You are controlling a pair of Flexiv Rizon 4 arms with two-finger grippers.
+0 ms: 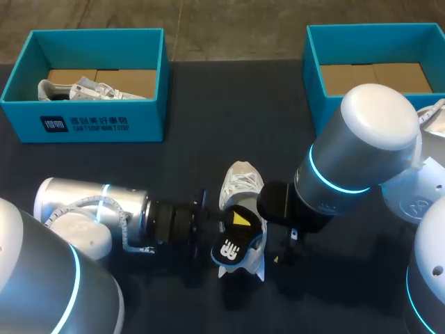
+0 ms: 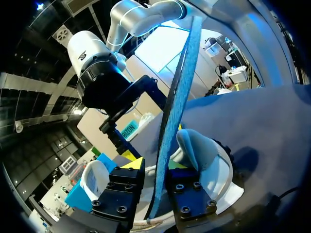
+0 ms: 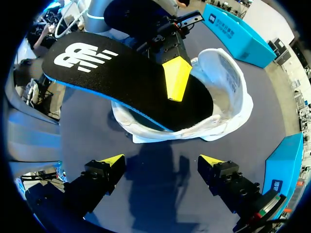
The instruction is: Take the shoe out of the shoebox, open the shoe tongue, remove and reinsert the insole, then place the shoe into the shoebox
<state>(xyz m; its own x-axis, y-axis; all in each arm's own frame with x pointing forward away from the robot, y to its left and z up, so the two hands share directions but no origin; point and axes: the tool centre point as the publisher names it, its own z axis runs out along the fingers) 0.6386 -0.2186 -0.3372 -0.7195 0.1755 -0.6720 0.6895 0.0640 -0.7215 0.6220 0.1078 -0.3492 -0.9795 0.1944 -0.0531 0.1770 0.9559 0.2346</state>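
Currently my left gripper [image 2: 154,174] is clamped on the insole [image 3: 121,82], lower centre of the head view, long axis in line with the white shoe [image 1: 241,182] beneath, while my right gripper [image 3: 160,162] hangs beside it, fingers apart.

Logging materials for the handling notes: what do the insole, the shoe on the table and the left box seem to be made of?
Insole: probably foam under a black fabric top, which looks matte and finely textured; the underside is blue and the sheet is thin and bends.
Shoe: white soft textile, perhaps mesh; its collar holds its shape.
Box: apparently cardboard, with matte teal walls and a brown floor inside.
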